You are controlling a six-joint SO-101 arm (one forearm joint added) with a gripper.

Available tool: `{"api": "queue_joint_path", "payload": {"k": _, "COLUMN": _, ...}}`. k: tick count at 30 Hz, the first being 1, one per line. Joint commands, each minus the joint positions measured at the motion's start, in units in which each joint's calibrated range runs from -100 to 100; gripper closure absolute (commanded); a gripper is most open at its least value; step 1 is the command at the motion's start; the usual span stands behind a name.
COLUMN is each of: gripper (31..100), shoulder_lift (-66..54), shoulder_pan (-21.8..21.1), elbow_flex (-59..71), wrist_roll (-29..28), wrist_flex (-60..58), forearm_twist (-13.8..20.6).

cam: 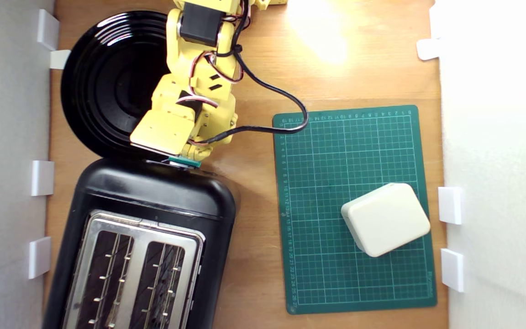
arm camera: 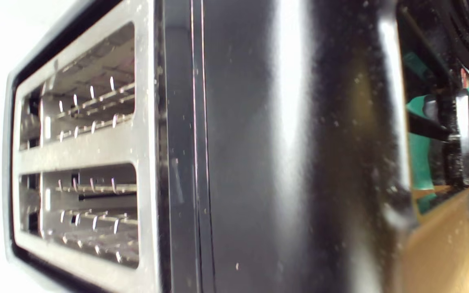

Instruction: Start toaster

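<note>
Toaster (arm camera: 259,162) body is filling the wrist view, sitting right under the claw (cam: 178,155). Claw is hanging over the teal lever (cam: 185,161) at the toaster's end face, touching or just above it. Claw fingers are hiding under the yellow housing, so open or closed: cannot tell. Lever travel unreadable; pressing likely remaining. Slots are looking empty.

Toaster (cam: 153,196) — glossy black, silver top plate, teal-green lever (cam: 184,161). Plate (cam: 103,82) — black, concentric ribs. Mat (cam: 359,151): dark green, pale grid. Box (cam: 385,219): cream. Arm (cam: 199,82): yellow. Desk (cam: 254,256): light brown wood.
</note>
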Motion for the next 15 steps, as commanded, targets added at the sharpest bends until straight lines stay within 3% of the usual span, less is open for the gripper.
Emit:
{"api": "queue_joint_path", "payload": {"k": 1, "gripper": 98.9, "shoulder_lift": -5.68, "shoulder_pan": -0.45, "elbow_flex": -4.54, "wrist_roll": 0.5, "wrist_flex": 0.25, "forearm_twist": -0.88}}
{"api": "queue_joint_path", "payload": {"k": 15, "gripper": 98.9, "shoulder_lift": -21.01, "shoulder_pan": -0.45, "elbow_flex": -7.63, "wrist_roll": 1.71, "wrist_flex": 0.34, "forearm_twist": -1.16}}
